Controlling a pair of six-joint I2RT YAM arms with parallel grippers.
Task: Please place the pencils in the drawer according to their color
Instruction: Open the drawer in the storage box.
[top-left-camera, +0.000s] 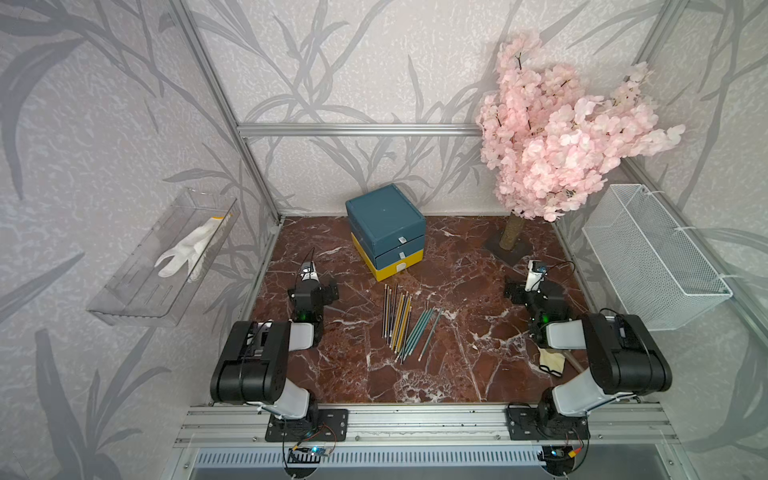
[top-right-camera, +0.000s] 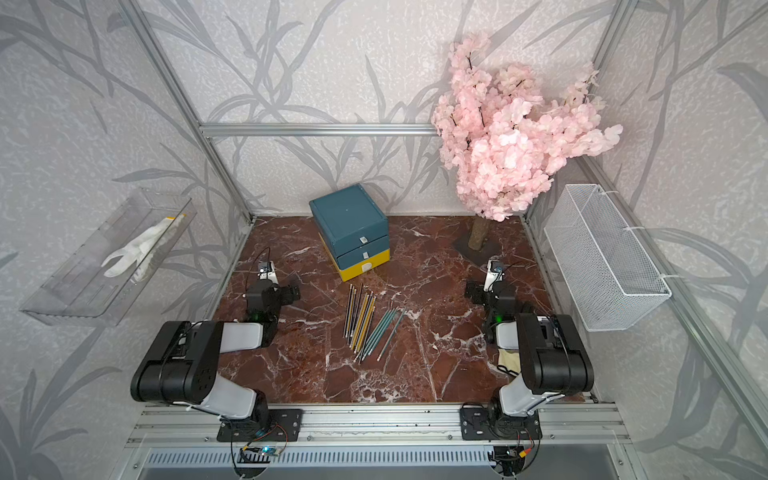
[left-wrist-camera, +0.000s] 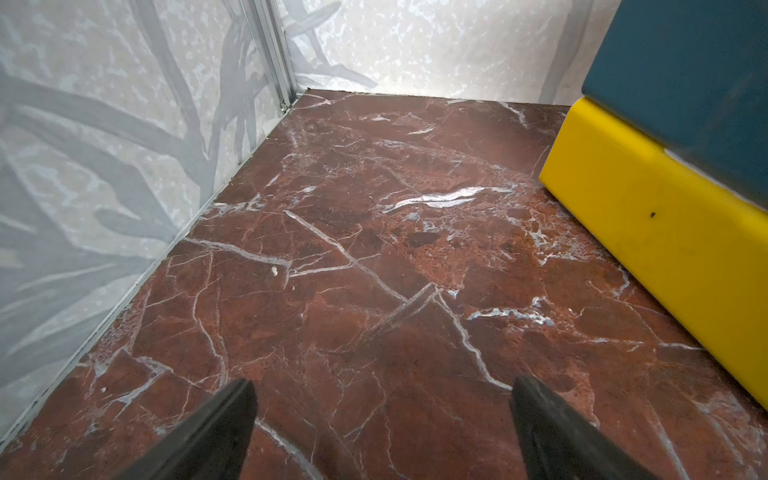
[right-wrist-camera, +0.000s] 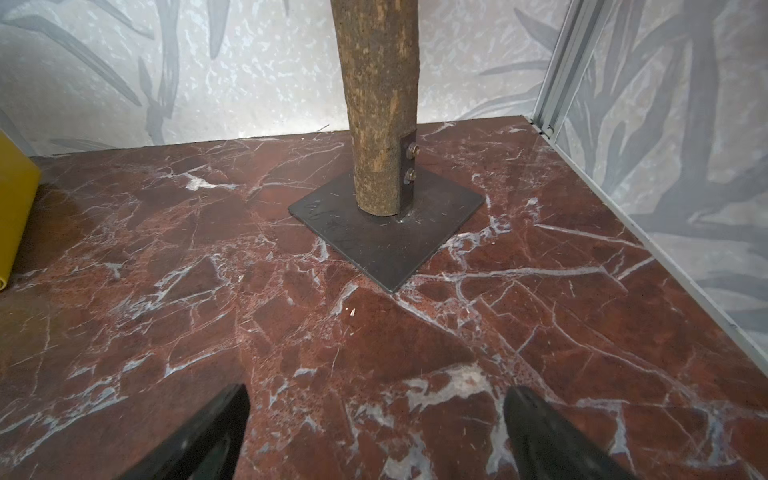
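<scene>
Roughly fifteen pencils (top-left-camera: 405, 324) lie loose on the tabletop (top-left-camera: 457, 365), just in front of the drawer (top-left-camera: 386, 230) and between the two arms. Their long axes run from the near edge toward the drawer. About five teal ones fan out on the side of the right arm. The dark and yellow ones are interleaved in one tight bundle on the side of the left arm, so their separate counts cannot be read.

The drawer is a single box of three tiers: two teal above, one yellow at the bottom. Each tier has one white pull tab, and all three tiers are closed.

Both arms flank the pile.
- Left gripper (left-wrist-camera: 382, 384): jaws spread wide, empty. It faces the far corner, with the drawer's side at the edge of its wrist view.
- Right gripper (right-wrist-camera: 376, 391): jaws spread wide, empty. It faces the trunk of the one pink blossom tree (top-left-camera: 552, 137).

Neither wrist view shows a pencil, so each gripper must turn inward. The left appears slightly nearer the pile.

Further out are one wire basket (top-left-camera: 656, 257) and one clear tray (top-left-camera: 137, 291) holding one white glove (top-left-camera: 187, 249).
</scene>
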